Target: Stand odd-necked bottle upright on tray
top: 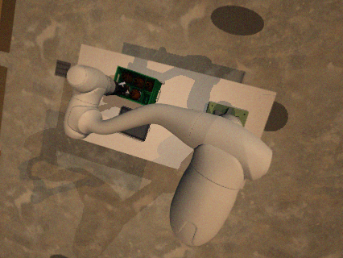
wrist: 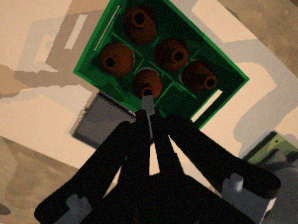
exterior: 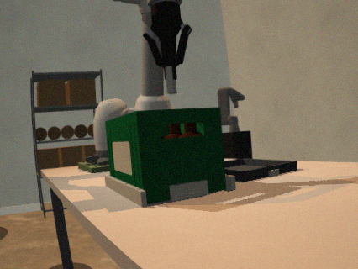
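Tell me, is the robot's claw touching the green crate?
Apart. In the exterior view the shut gripper hangs above the green crate, with a gap showing between its fingertips and the crate's top edge.

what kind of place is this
Probably a workshop or storeroom: a robot arm works at a table holding a green bottle crate, with a metal shelf rack of boxes against the wall.
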You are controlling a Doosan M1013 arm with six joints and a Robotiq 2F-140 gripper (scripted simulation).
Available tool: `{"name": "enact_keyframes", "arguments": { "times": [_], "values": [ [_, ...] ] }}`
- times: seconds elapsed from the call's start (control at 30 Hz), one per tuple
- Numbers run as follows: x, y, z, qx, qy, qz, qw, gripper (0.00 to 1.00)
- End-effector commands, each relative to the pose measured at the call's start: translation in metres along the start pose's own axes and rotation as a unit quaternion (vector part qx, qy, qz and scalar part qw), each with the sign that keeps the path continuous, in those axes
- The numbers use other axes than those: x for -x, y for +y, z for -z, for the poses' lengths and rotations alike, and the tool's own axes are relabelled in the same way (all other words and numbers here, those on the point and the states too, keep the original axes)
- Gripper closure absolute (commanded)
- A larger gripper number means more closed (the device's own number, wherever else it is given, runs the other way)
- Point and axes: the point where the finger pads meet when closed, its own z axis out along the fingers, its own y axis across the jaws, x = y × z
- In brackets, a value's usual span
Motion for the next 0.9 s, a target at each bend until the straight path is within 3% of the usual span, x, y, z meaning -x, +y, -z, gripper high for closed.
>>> {"name": "enact_keyframes", "arguments": {
  "times": [0.0, 0.33, 0.5, 0.53, 0.87],
  "values": [
    [-0.025, -0.001, 0.001, 0.0, 0.0, 0.0, 1.0, 1.0],
    [-0.125, 0.006, 0.0, 0.0, 0.0, 0.0, 1.0, 1.0],
    [-0.127, 0.006, 0.0, 0.0, 0.0, 0.0, 1.0, 1.0],
    [-0.127, 0.006, 0.0, 0.0, 0.0, 0.0, 1.0, 0.62],
    [-0.127, 0.006, 0.0, 0.0, 0.0, 0.0, 1.0, 0.62]
  ]
}}
